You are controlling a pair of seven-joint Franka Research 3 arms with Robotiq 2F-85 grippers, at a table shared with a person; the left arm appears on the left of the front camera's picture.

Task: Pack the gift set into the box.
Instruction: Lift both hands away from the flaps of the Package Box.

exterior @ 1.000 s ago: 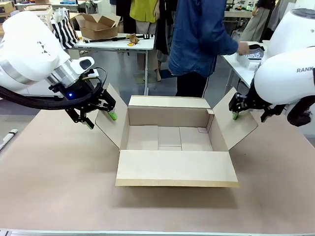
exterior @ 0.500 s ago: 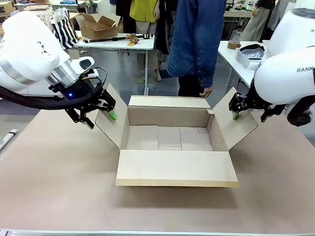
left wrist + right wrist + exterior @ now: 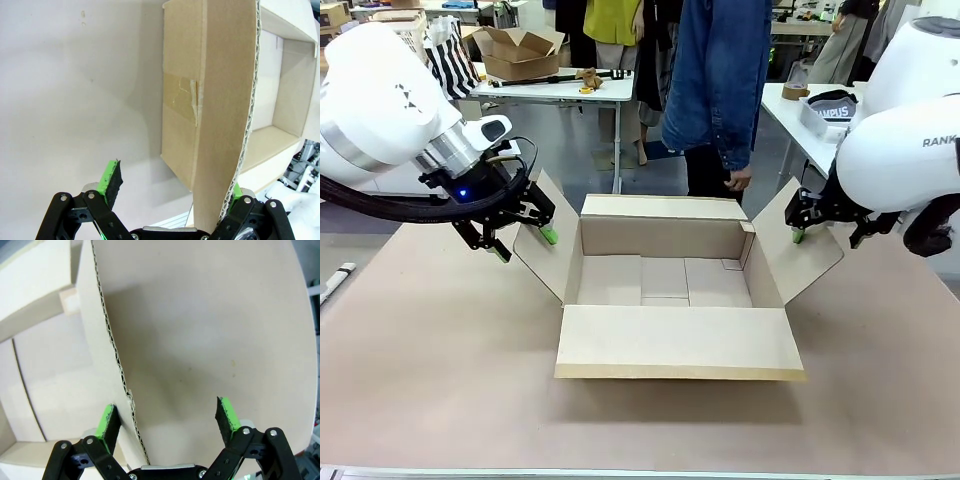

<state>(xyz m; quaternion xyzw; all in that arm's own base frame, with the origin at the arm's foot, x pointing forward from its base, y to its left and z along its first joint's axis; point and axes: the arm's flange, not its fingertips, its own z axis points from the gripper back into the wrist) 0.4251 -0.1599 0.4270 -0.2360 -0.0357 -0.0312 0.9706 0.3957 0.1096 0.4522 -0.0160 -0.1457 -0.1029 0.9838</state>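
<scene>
1. We see the box (image 3: 665, 285) in the middle of the table (image 3: 440, 380); it is open upward and its four flaps are spread out.
2. The left arm comes in from the left and slants down; the left gripper (image 3: 525, 243) is at the left flap (image 3: 555, 270) with its fingers apart, one on each side of the flap; in the left wrist view one green pad (image 3: 112, 180) is away from the cardboard, while the other finger is against the corrugated edge.
3. The right arm reaches in from the right; the right gripper (image 3: 830, 233) straddles the right flap (image 3: 795, 265) with its fingers also apart and not squeezing it.
4. The gift set (image 3: 828, 112) lies on a side table (image 3: 790, 130) at the far right, well apart from the box; a person stands at the far side, one hand (image 3: 738, 183) hanging down.
</scene>
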